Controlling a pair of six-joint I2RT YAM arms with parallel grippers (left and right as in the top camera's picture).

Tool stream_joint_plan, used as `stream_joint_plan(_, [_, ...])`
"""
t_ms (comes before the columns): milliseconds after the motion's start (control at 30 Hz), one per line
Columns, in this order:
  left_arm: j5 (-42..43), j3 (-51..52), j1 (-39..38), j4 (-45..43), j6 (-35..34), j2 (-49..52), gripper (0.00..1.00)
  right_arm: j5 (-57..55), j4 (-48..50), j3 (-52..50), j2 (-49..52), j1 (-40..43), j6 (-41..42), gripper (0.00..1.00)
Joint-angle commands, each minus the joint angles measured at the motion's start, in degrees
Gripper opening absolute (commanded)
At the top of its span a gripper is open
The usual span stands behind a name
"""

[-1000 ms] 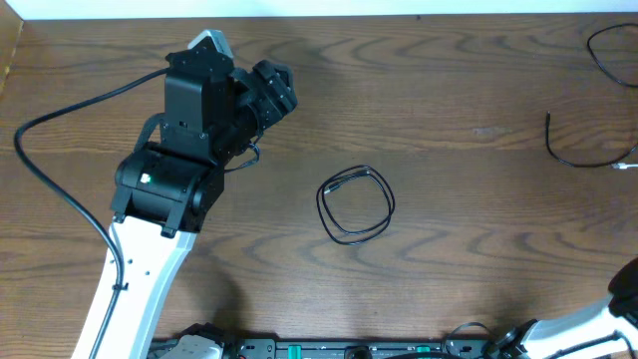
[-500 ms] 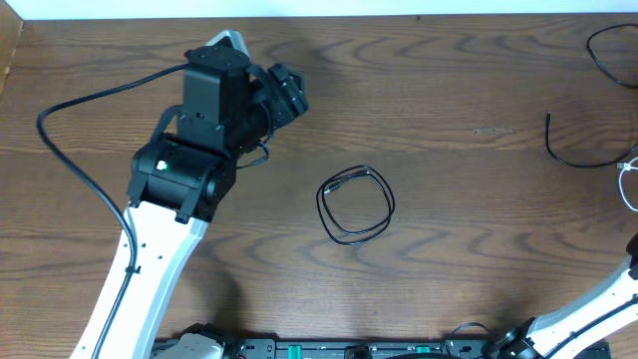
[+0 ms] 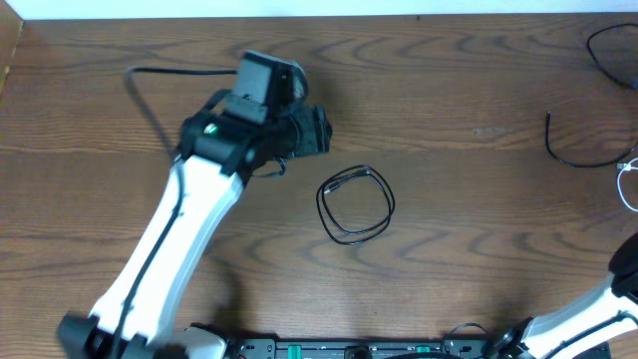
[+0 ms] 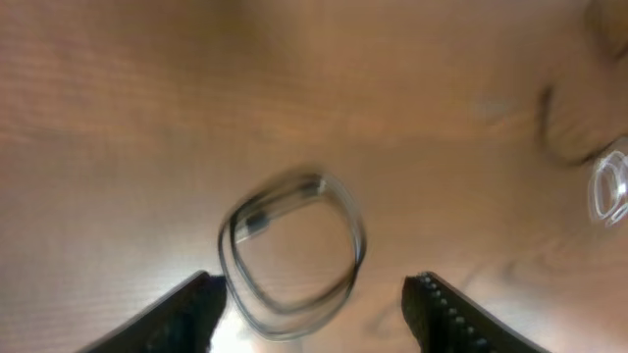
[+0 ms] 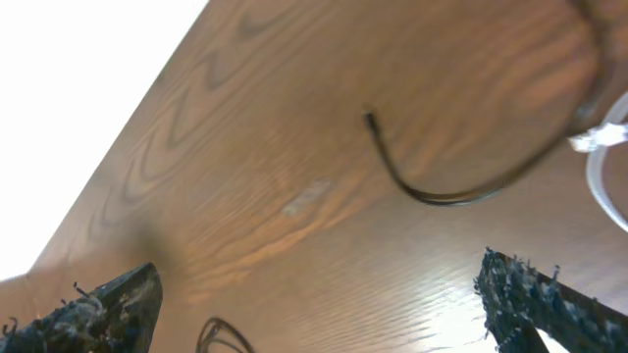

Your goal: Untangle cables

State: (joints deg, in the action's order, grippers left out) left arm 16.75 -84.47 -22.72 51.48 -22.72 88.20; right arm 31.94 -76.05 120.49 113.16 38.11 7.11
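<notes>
A brown wood-grain tabletop (image 3: 449, 249) fills the scene. The left arm (image 3: 189, 229) reaches from the near edge up and right across it. The left tool (image 4: 314, 289) is pointed down at the coiled black cable (image 3: 355, 204) at the centre, its jaws apart and empty. Only part of the right arm (image 3: 598, 309) shows, at the near right corner. The right tool (image 5: 319, 270) is spread wide, holding nothing. A loose black cable (image 3: 578, 160) and a white cable (image 3: 626, 184) lie at the far right edge.

The left gripper (image 3: 317, 130) was positioned over the bench (image 3: 449, 289). The coiled black cable (image 3: 355, 204) lay near it, to its right. A black cable (image 3: 548, 135) and a white cable (image 3: 621, 187) lay together, farther right.
</notes>
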Motion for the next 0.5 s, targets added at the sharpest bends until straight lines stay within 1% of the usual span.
stream_joint_plan(0, [3.6, -0.1, -1.0, 2.7, 8.3, 4.4, 0.50, 0.3, -0.6, 0.6, -0.2, -3.5, -2.1, 0.99])
stream_joint_plan(200, [3.6, -0.1, -4.0, 3.7, 20.3, 11.5, 0.51, -3.6, -0.5, 0.5, -0.2, -9.1, -2.1, 0.99])
stream_joint_plan(300, [2.9, -0.1, -5.0, 3.1, 23.2, 14.5, 0.57, -4.7, -0.5, 0.5, -0.2, -10.4, -2.1, 0.99])
stream_joint_plan(333, [1.7, -0.1, -5.2, 2.6, 23.2, 15.4, 0.58, -5.0, -0.5, 0.5, -0.2, -10.8, -2.1, 0.99])
stream_joint_plan(400, [-1.1, -0.1, -5.9, 0.9, 24.0, 17.6, 0.59, -5.6, -0.5, 0.5, -0.2, -11.7, -2.1, 0.99])
stream_joint_plan(467, [-1.4, -0.1, -6.5, -0.7, 27.0, 19.4, 0.60, -5.5, -0.5, 0.5, -0.2, -12.3, -2.1, 0.99])
